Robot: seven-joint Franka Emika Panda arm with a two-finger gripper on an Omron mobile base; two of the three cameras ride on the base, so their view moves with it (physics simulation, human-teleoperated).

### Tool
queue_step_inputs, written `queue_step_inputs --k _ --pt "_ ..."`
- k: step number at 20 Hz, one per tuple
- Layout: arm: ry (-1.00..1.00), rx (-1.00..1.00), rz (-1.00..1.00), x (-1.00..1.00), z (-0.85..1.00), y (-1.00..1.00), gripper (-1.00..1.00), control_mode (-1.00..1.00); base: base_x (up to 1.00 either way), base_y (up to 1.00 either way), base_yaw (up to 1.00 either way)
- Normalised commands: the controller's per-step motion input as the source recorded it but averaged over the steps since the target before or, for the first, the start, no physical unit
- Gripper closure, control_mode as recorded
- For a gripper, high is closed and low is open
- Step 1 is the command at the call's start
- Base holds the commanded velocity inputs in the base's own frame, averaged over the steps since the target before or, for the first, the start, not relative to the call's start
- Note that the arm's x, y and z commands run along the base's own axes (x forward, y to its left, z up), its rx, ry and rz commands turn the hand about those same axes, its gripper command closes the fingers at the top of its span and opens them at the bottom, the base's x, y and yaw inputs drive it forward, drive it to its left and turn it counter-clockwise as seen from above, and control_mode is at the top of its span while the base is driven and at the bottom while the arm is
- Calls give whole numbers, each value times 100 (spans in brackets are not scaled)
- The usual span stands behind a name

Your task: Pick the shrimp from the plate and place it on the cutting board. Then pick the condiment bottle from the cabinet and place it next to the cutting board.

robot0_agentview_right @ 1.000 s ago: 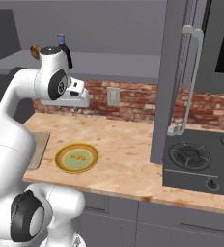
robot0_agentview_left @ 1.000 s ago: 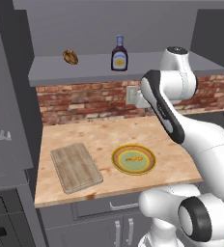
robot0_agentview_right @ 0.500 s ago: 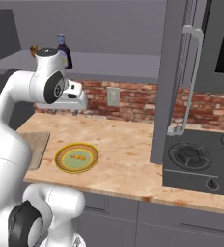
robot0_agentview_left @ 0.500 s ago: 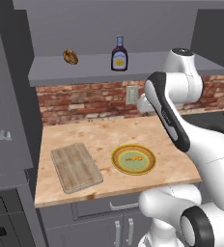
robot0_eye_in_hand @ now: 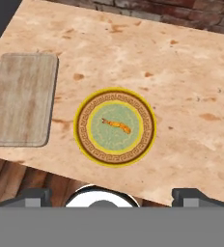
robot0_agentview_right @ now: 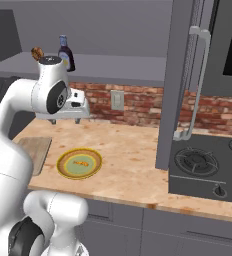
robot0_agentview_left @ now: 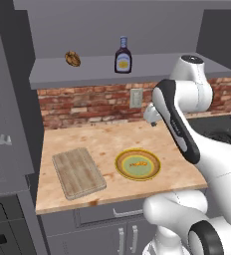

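Our gripper [robot0_eye_in_hand: 112,193] hangs high over the counter [robot0_eye_in_hand: 181,96] with its fingers spread wide and nothing between them, looking straight down on the plate [robot0_eye_in_hand: 115,127]. In the hand view the cutting board [robot0_eye_in_hand: 22,99] lies at nine o'clock of the plate, near but not touching. The shrimp [robot0_eye_in_hand: 117,125] rests at the plate's centre, a thin sliver running from ten o'clock to four o'clock.

We judge the pick not yet begun. To do it well, we should descend squarely over the shrimp, turn the fingers across its short width, and close low enough to catch so flat a piece without scraping the plate.

Seen from the left base, the cabinet [robot0_agentview_left: 87,74] above the brick wall [robot0_agentview_left: 87,102] holds the condiment bottle [robot0_agentview_left: 122,56], with a brown lump [robot0_agentview_left: 72,59] at its nine o'clock.
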Motion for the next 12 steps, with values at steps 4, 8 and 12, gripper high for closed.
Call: queue_step_inputs --k 4,8,12 --pt "3 -4 13 0 -16 0 -100 -100 0 0 0" --pt "4 -6 14 0 -14 0 -100 -100 0 0 0" --pt "1 -8 14 0 -13 0 -100 -100 0 0 0"
